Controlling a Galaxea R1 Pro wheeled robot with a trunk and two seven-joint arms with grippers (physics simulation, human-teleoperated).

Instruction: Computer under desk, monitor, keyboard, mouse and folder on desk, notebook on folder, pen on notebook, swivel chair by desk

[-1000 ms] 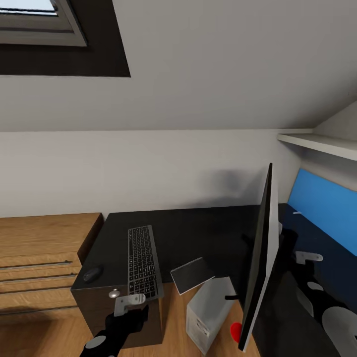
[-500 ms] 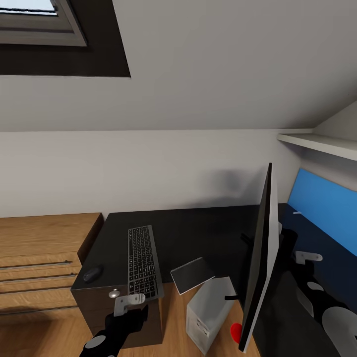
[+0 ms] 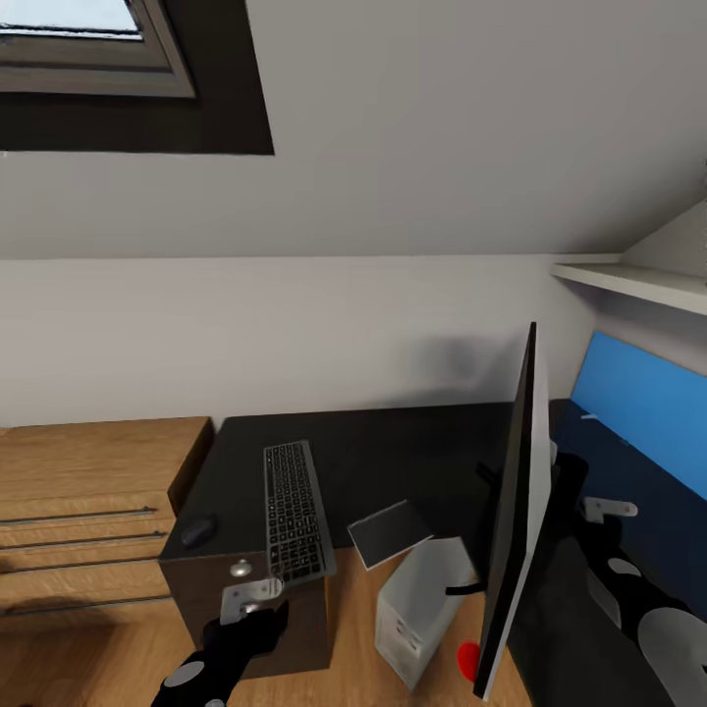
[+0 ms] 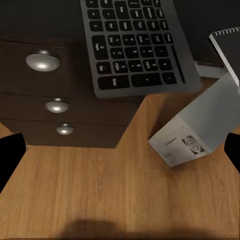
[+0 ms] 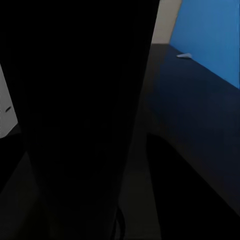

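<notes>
Your head camera has swung a little since the earlier frame, so the whole scene sits slightly rightward in the picture; nothing on the bench has moved by itself. You have the slim dark grey keyboard with black keys (image 3: 295, 513) lying on the glossy black bench (image 3: 393, 452), its near end overhanging the front edge above the dark drawer unit with round knobs (image 3: 241, 568). Just beside it lies the small black oval mouse (image 3: 198, 531). Past the keyboard's other side, the thin dark grey notebook (image 3: 390, 534) juts over the bench edge, above the small light grey-white computer tower (image 3: 424, 609) on the wood plank floor. Edge-on to you stands the wide thin black monitor (image 3: 511, 535), hiding part of the bench; behind it is the blue back panel (image 3: 643, 393). Light oak drawers with bar handles (image 3: 83, 511) adjoin the bench.

Your left gripper (image 3: 253, 597) hangs before the drawer unit; its wrist view shows both fingers (image 4: 10, 152) spread wide, gripping nothing, plus two lower knobs. Your right gripper (image 3: 609, 510) sits behind the monitor; you cannot tell its opening.
</notes>
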